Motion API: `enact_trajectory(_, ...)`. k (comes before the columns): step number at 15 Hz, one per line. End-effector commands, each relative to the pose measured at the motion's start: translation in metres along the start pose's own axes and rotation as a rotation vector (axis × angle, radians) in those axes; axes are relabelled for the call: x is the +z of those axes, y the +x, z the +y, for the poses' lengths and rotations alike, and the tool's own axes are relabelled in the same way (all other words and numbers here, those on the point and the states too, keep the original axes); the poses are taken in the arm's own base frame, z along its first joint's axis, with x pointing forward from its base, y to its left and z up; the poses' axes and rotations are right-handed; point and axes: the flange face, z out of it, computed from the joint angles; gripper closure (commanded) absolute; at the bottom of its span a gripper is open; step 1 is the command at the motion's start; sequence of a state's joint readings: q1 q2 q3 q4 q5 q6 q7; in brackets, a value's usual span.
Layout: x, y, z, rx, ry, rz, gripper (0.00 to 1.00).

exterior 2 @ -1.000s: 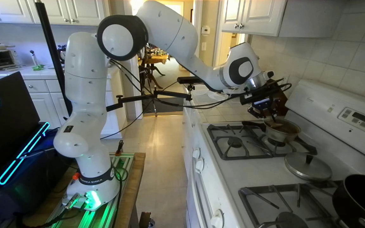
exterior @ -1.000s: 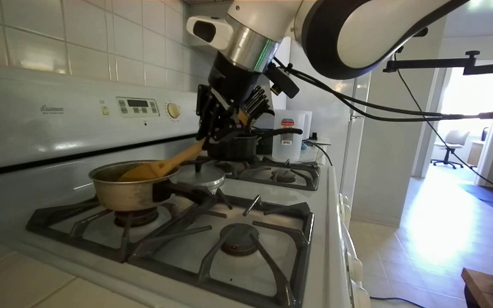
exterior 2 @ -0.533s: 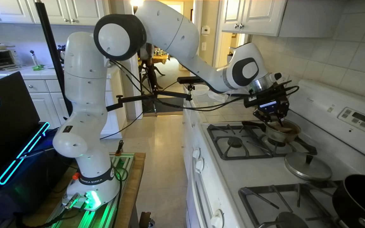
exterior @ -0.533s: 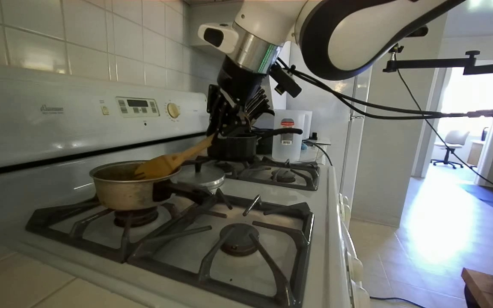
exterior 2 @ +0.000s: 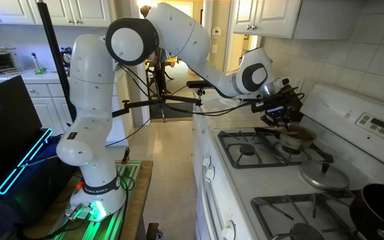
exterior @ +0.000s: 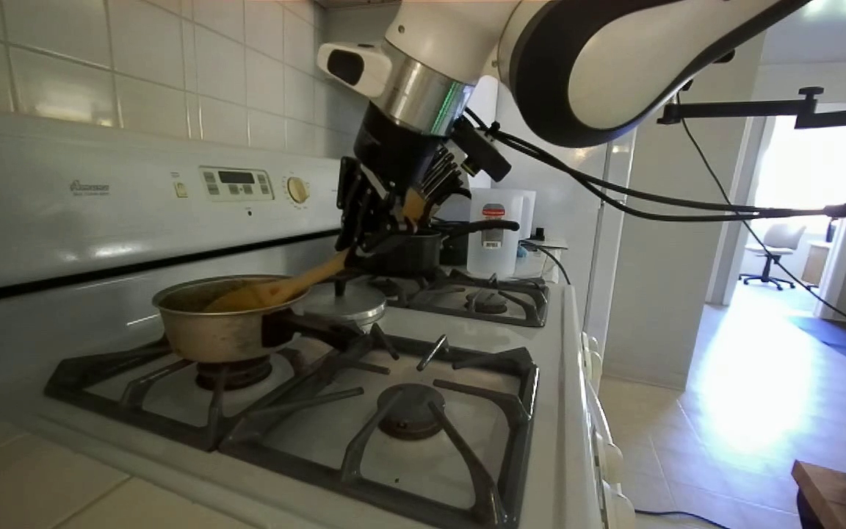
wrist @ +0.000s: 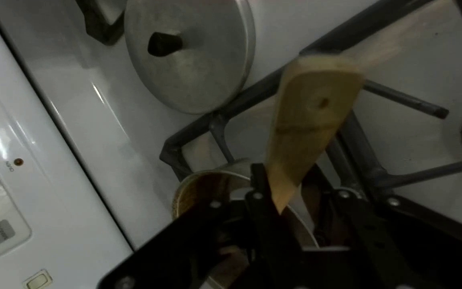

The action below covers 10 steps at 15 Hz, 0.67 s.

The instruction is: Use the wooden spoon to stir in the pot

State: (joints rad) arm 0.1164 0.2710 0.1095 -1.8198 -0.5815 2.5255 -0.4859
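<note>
The wooden spoon [exterior: 287, 289] slants down into the brass pot [exterior: 214, 336], its head partly below the rim. My gripper [exterior: 353, 248] is shut on its handle, above and beside the pot. An exterior view also shows the gripper [exterior 2: 280, 122] over the near rim of the pot [exterior 2: 293, 143], with the spoon [exterior 2: 288, 131] reaching in. In the wrist view the handle end of the spoon [wrist: 315, 112] sticks up from between the fingers of the gripper [wrist: 285, 178]. The pot [wrist: 199, 178] lies below, mostly hidden by the fingers, and the spoon head is hidden there.
A metal lid [exterior: 346, 301] lies on the stove beside the pot; it also shows in the wrist view [wrist: 199, 76]. A black pot [exterior 2: 377, 210] stands on another burner. Iron grates [exterior 2: 262, 164] surround the burners. The stove's back panel [exterior: 136, 195] rises behind the pot.
In an exterior view, my gripper and the spoon shifted right half a second ago, the head lifting against the near rim. They have since moved back left and the head sits lower in the pot.
</note>
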Motion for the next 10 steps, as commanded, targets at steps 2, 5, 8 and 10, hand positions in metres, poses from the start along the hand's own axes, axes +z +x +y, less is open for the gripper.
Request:
enact_trajectory(2, -0.006, 0.009, -0.006, 0.010, 0.033, 0.031, 0.93)
enact_trajectory(5, -0.012, 0.002, 0.001, 0.019, 0.031, 0.021, 0.93)
enact_trajectory(8, -0.014, -0.006, 0.015, 0.040, 0.009, 0.006, 0.93)
enact_trajectory(10, -0.015, -0.014, 0.026, 0.060, -0.008, -0.004, 0.93)
